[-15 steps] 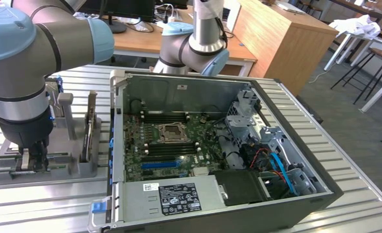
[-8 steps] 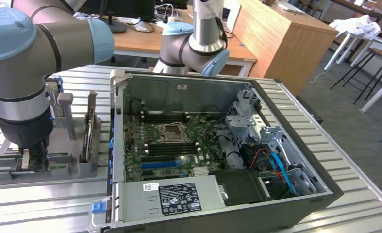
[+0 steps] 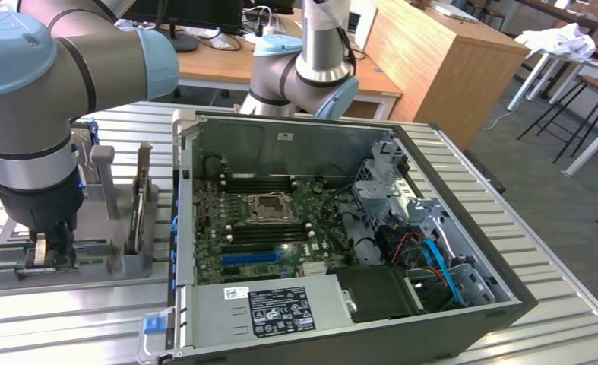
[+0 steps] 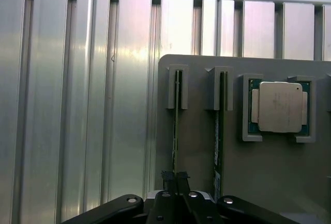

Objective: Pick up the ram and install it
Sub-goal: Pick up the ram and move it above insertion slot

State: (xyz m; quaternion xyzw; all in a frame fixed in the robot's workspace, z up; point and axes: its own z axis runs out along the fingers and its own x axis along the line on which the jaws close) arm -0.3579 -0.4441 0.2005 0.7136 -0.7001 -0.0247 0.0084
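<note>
the ram (image 4: 176, 123) stands on its thin edge in a slot of the grey holder (image 4: 196, 151), and my claw (image 4: 175, 180) is clamped together on it, one black fingertip (image 4: 167, 178) pressed to each face of the stick near its middle; the far end of the stick sits between two grey posts of the holder; a second stick (image 4: 217, 131) stands just beside it in the neighbouring slot, parallel and apart from my fingertips; beyond that second stick a square silver processor chip (image 4: 280, 106) lies flat in its own pocket of the same holder; the holder rests on a table (image 4: 77, 105) of ribbed metal slats.

in the exterior view my arm (image 3: 35, 114) comes straight down onto the holder at about eight o'clock of the scene; the holder lies at nine o'clock from the open computer case (image 3: 278, 141), near it but not touching; the case lies on its side on the same table, its circuit board (image 3: 263, 232) facing up with an empty processor socket (image 3: 275, 207) near the middle; a grey power box (image 3: 268, 308) with a black label fills the six o'clock end of the case; a wooden desk (image 3: 441, 61) stands at one o'clock behind the table.
</note>
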